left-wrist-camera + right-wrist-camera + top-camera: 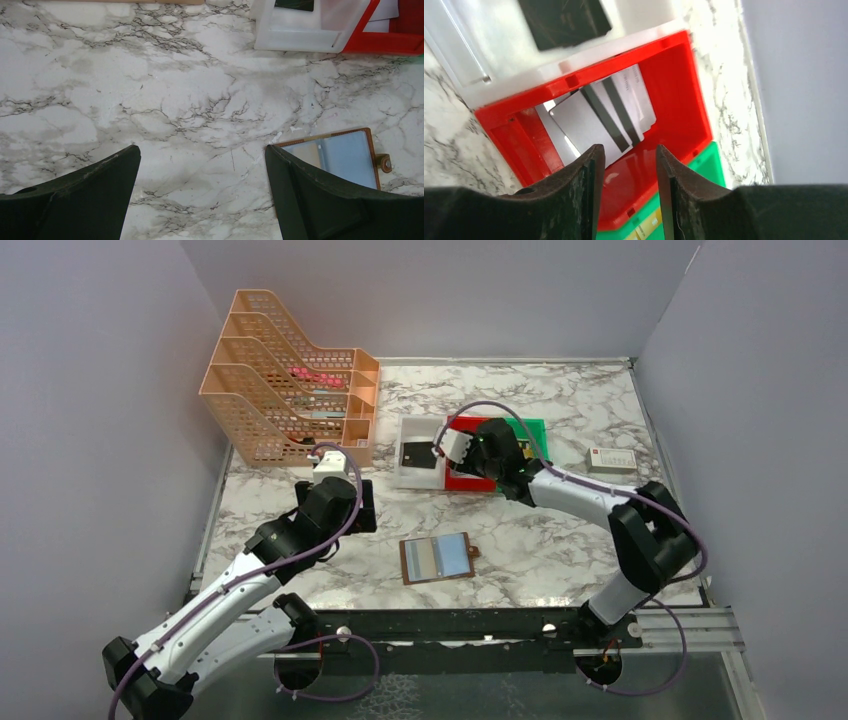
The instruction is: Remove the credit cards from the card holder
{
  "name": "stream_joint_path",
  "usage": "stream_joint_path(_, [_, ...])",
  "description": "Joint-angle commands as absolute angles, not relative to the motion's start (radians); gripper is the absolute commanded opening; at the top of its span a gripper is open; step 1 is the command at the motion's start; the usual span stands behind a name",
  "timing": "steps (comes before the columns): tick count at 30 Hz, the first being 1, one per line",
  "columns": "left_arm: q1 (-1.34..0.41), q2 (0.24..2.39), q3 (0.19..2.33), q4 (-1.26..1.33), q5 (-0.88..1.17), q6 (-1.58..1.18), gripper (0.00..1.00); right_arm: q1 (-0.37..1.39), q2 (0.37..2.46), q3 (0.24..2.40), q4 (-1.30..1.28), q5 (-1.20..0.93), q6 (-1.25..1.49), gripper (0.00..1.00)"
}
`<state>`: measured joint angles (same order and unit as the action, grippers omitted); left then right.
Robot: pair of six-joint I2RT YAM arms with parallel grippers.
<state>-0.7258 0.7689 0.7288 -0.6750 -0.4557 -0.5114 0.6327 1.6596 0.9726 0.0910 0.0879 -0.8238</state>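
Note:
The card holder lies open on the marble table, brown-edged with pale blue sleeves; in the left wrist view it shows beside the right finger. My left gripper hangs wide open over bare marble, left of the holder. My right gripper hovers above the red bin, jaws apart with nothing between them. Grey-white credit cards with dark stripes lie in that red bin. A black card rests in the white bin. A yellow card peeks from the green bin.
An orange mesh file rack stands at the back left. A small white box sits at the right by the wall. The white bin, red bin and green bin cluster at the back centre. Grey walls enclose the table.

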Motion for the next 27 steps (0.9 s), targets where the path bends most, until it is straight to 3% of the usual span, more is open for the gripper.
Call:
stream_joint_path(1, [-0.719,0.774,0.725,-0.656,-0.438,-0.506,0.99,0.626,1.51,0.959,0.157,0.005,-0.621,0.48])
stream_joint_path(4, [-0.719,0.779,0.724,-0.656,-0.438,-0.507,0.99,0.626,1.389,0.902,0.224,-0.047,-0.353,0.51])
stream_joint_path(6, [-0.719,0.78,0.723,-0.656,-0.44,-0.507,0.99,0.626,1.322,0.888,0.185,-0.089,-0.083,0.66])
stream_joint_path(10, [-0.719,0.784,0.723,-0.655,-0.443,-0.509,0.99,0.626,1.284,0.896,0.003,-0.283,0.18,0.66])
stream_joint_path(14, [-0.719,0.796,0.723,-0.655,-0.448,-0.508,0.99,0.644,1.24,0.753,0.052,-0.37,0.357,0.63])
stream_joint_path(20, [-0.72,0.815,0.728,-0.658,-0.463,-0.503,0.99,0.899,1.197,0.673,-0.016,0.0,0.467,0.62])
stream_joint_path(23, [-0.718,0.819,0.73,-0.662,-0.469,-0.507,0.99,1.045,1.235,0.686,-0.09,0.239,0.53,0.62])
stream_joint_path(27, [-0.716,0.819,0.732,-0.665,-0.485,-0.507,0.99,1.179,1.311,0.697,-0.103,0.401,0.611,0.6])
